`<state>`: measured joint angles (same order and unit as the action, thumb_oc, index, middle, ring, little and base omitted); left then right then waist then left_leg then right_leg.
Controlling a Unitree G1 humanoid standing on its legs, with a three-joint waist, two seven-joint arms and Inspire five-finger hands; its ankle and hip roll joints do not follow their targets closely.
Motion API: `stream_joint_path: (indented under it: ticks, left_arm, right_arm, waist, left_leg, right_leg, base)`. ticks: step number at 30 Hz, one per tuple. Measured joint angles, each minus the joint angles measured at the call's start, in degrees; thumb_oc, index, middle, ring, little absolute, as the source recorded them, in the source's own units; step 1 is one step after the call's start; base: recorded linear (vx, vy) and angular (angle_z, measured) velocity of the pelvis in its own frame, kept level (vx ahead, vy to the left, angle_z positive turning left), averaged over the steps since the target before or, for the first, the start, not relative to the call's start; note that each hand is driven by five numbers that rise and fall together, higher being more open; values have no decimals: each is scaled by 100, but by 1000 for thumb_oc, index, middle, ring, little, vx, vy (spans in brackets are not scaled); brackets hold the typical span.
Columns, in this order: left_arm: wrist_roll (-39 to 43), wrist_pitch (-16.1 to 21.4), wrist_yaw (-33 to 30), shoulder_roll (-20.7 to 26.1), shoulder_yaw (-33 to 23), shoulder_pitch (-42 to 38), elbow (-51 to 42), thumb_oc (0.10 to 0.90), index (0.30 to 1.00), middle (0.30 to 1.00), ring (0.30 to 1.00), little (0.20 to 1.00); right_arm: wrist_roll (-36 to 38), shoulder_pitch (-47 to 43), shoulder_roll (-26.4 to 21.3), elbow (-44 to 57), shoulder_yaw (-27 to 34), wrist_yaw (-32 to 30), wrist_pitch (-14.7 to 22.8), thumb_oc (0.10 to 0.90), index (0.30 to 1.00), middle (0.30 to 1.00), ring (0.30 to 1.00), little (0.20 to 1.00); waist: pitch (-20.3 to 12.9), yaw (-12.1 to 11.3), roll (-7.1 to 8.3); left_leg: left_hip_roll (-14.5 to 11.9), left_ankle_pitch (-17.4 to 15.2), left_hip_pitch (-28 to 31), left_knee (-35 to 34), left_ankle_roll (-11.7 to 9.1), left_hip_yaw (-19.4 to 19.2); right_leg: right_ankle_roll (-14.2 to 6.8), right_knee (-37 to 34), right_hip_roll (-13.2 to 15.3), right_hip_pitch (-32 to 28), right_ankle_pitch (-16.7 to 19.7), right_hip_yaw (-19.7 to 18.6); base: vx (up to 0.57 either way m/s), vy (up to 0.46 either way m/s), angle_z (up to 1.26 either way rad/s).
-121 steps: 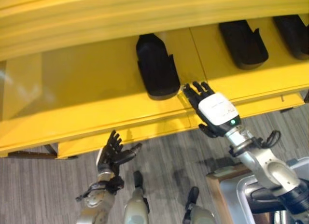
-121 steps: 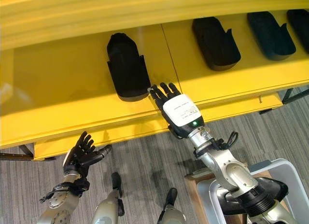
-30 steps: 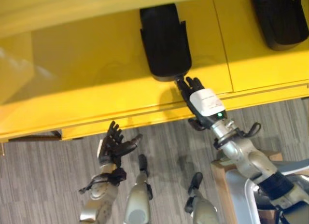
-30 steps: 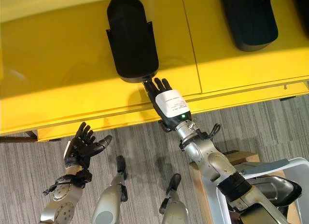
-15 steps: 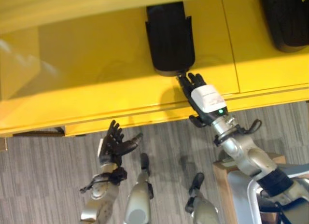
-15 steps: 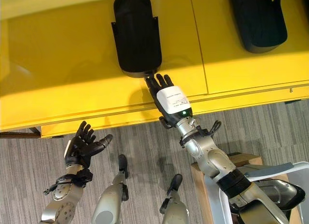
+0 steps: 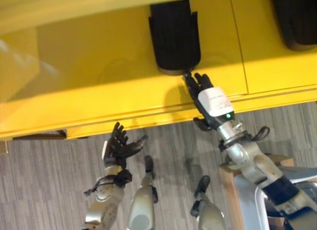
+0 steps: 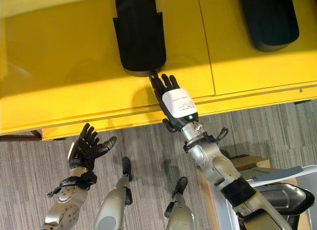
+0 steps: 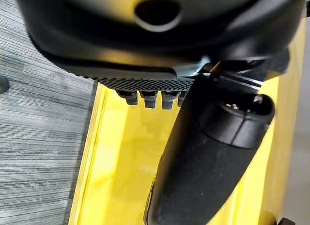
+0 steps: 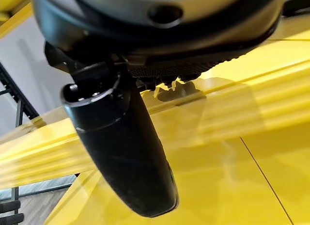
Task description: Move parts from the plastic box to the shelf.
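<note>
A long black part point(image 7: 174, 36) lies on the yellow shelf point(image 7: 89, 76), pointing away from the front edge. My right hand point(image 7: 212, 103) reaches over that edge, open, and its straight fingers point(image 8: 159, 83) touch the part's near end. In the right wrist view the thumb point(image 10: 123, 157) stands out over the yellow shelf board point(image 10: 227, 176). My left hand point(image 7: 118, 146) hangs open above the floor in front of the shelf, holding nothing; its thumb point(image 9: 208, 162) shows in its wrist view.
A second black part point(image 8: 270, 19) lies further right on the shelf. The pale plastic box point(image 8: 302, 173) stands at the lower right beside a wooden stand point(image 7: 229, 171). Grey floor point(image 7: 39, 180) runs along the shelf front.
My right hand has shifted from beside the part to its near end, fingertips against it. The part now lies a little deeper on the shelf. The camera has moved too. The left hand stays put.
</note>
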<state>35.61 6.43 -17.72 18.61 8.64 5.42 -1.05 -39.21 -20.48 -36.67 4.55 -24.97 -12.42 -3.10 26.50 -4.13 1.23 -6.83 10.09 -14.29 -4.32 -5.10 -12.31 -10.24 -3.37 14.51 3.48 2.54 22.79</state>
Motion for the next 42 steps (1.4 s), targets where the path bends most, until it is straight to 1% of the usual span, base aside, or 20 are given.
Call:
stream_joint_path:
  ticks: [2, 5, 8, 10, 12, 17, 20, 21, 24, 25, 28, 31, 33, 35, 36, 37, 39, 40, 41, 42]
  left_arm:
    - [0, -8, -13, 0, -3, 17, -6, 900, 1000, 1000, 1000, 1000]
    - [-2, -8, -25, 20, -60, 62, -26, 900, 1000, 1000, 1000, 1000]
    - [-2, -19, 2, 14, -97, 144, -125, 900, 1000, 1000, 1000, 1000]
    - [0, -42, 13, 12, -172, 290, -139, 900, 1000, 1000, 1000, 1000]
    - [-1, -62, 69, -7, -222, 425, -142, 900, 1000, 1000, 1000, 1000]
    - [2, -203, 109, -198, -262, 580, -192, 900, 1000, 1000, 1000, 1000]
    - [4, -262, 227, -207, -265, 675, -192, 900, 1000, 1000, 1000, 1000]
    - [4, -266, 236, -208, -264, 745, -184, 900, 1000, 1000, 1000, 1000]
    - [10, -318, 257, -216, -260, 821, -169, 900, 1000, 1000, 1000, 1000]
    - [8, -358, 309, -215, -261, 892, -168, 900, 1000, 1000, 1000, 1000]
    - [11, -408, 446, -217, -260, 1056, -162, 900, 1000, 1000, 1000, 1000]
    - [3, -437, 547, -194, -292, 1251, -129, 900, 1000, 1000, 1000, 1000]
    - [-5, -437, 712, -201, -324, 1223, -126, 900, 1000, 1000, 1000, 1000]
    - [-28, -435, 718, -196, -313, 1118, -113, 900, 1000, 1000, 1000, 1000]
    - [-43, -391, 711, -189, -344, 1116, -100, 900, 1000, 1000, 1000, 1000]
    - [-44, -392, 714, -189, -428, 1115, -21, 900, 1000, 1000, 1000, 1000]
    - [-44, -404, 727, -243, -369, 882, 252, 900, 1000, 1000, 1000, 1000]
    - [-42, -378, 723, -282, -376, 916, 223, 900, 1000, 1000, 1000, 1000]
    - [-41, -363, 708, -302, -405, 963, 196, 900, 1000, 1000, 1000, 1000]
    - [-41, -366, 711, -294, -411, 980, 227, 900, 1000, 1000, 1000, 1000]
  right_arm:
    - [164, 315, -4, 139, 220, 23, 78, 900, 1000, 1000, 1000, 1000]
    - [450, 993, -96, 443, 525, 91, 93, 900, 1000, 1000, 1000, 1000]
    - [794, 1624, -93, 703, 1051, 220, 109, 900, 1000, 1000, 1000, 1000]
    - [915, 1784, -94, 712, 1177, 256, 105, 900, 1000, 1000, 1000, 1000]
    - [1050, 1894, -154, 832, 1354, 265, 101, 900, 1000, 1000, 1000, 1000]
    - [1422, 2035, -79, 1311, 2134, 154, 161, 900, 1000, 1000, 1000, 1000]
    - [1751, 1992, 110, 1324, 2391, 13, 206, 900, 1000, 1000, 1000, 1000]
    - [1919, 2000, 308, 1324, 2484, -24, 223, 900, 1000, 1000, 1000, 1000]
    - [2235, 2069, 342, 1324, 2490, -111, 264, 900, 1000, 1000, 1000, 1000]
    - [2500, 2131, 510, 1322, 2542, -109, 340, 900, 1000, 1000, 1000, 1000]
    - [3208, 2446, 858, 1302, 2544, -51, 419, 900, 1000, 1000, 1000, 1000]
    - [3893, 2922, 1119, 1266, 2550, 122, 416, 900, 1000, 1000, 1000, 1000]
    - [4217, 3370, 1301, 1260, 2578, 215, 409, 900, 1000, 1000, 1000, 1000]
    - [4547, 3671, 1634, 1262, 2606, 275, 429, 900, 1000, 1000, 1000, 1000]
    - [4713, 3552, 1728, 1235, 2558, 317, 428, 900, 1000, 1000, 1000, 1000]
    - [4809, 3333, 1718, 1141, 2452, 344, 427, 900, 1000, 1000, 1000, 1000]
    - [4898, 3493, 1602, 1111, 2526, 266, 468, 900, 1000, 1000, 1000, 1000]
    - [4986, 3396, 1562, 970, 2512, 201, 488, 900, 1000, 1000, 1000, 1000]
    - [5124, 3145, 1515, 653, 2405, 195, 481, 900, 1000, 1000, 1000, 1000]
    - [5125, 3212, 1512, 653, 2380, 196, 486, 900, 1000, 1000, 1000, 1000]
  waist:
    - [12, -16, 22]
    - [48, 94, 112]
    - [51, 117, 158]
    - [45, 167, 197]
    - [42, 324, 199]
    - [4, 521, 179]
    - [-139, 579, 169]
    - [-265, 569, 157]
    - [-529, 703, 87]
    - [-612, 714, 69]
    - [-878, 752, 17]
    - [-1040, 1003, 13]
    - [-1249, 1296, 9]
    - [-1335, 1702, 4]
    - [-1336, 1690, -1]
    - [-1327, 1545, -10]
    - [-1351, 1827, 17]
    - [-1356, 1747, -68]
    - [-1363, 1434, -139]
    - [-1376, 1452, -126]
  left_leg:
    - [7, -9, 81, 0, 14, -7]
    - [28, -31, 311, 0, 46, -16]
    - [40, -31, 441, -1, 46, -88]
    - [41, -32, 558, -3, 47, -160]
    - [35, -32, 646, -3, 46, -198]
    - [27, -55, 943, -9, 66, -348]
    - [30, -63, 1021, -12, 74, -467]
    - [44, -72, 1046, -19, 84, -498]
    - [60, -80, 1056, -22, 92, -509]
    - [60, -83, 1104, -23, 92, -555]
    - [69, -166, 1259, -24, 73, -745]
    - [102, -252, 1424, -29, 74, -1015]
    - [104, -305, 1451, -30, 61, -1230]
    - [145, -399, 1594, -29, 63, -1554]
    - [162, -594, 1680, -32, 53, -1844]
    - [204, -688, 1694, -57, 100, -1850]
    - [316, -868, 1899, -44, 66, -2007]
    - [173, -836, 1955, -24, 100, -2404]
    - [-35, -812, 2019, 120, 15, -2912]
    - [-43, -822, 2026, 126, -5, -2868]
  right_leg:
    - [0, 74, 25, -40, 0, -3]
    - [-6, 112, 53, -231, -4, 5]
    - [-6, 46, 66, -336, -4, -27]
    - [-12, 2, 72, -429, 0, -86]
    - [-69, -82, 60, -510, 48, -157]
    - [-68, -119, 68, -704, 125, -348]
    - [-67, -149, 83, -695, 201, -476]
    - [-69, -150, 98, -701, 203, -507]
    - [-72, -151, 117, -689, 204, -511]
    - [-75, -151, 119, -700, 207, -546]
    - [-87, -150, 146, -697, 214, -772]
    - [-111, -100, 203, -621, 238, -1083]
    - [-134, -109, 212, -471, 297, -1324]
    - [-160, 35, 230, -232, 343, -1759]
    - [-203, 259, 183, 122, 451, -2028]
    - [-125, 349, 102, 442, 721, -2047]
    - [-145, -24, 243, 294, 628, -1585]
    - [-7, 4, 359, 416, 330, -772]
    - [241, 654, 760, 707, 233, 534]
    - [271, 711, 891, 575, 306, 668]
  base:
    - [5, 2, -3]
    - [0, 0, 0]
    - [26, 3, -9]
    - [38, 2, -18]
    - [62, 2, -15]
    - [51, 5, -16]
    - [49, 11, -17]
    - [26, 14, -17]
    - [54, 30, -4]
    - [57, 48, -19]
    - [39, 66, -33]
    - [36, 73, -48]
    - [58, 125, -61]
    - [39, 161, -102]
    - [32, 109, -210]
    - [-50, -12, -223]
    - [-7, -32, -126]
    - [1, -101, -177]
    - [31, -149, -176]
    - [63, -157, -115]
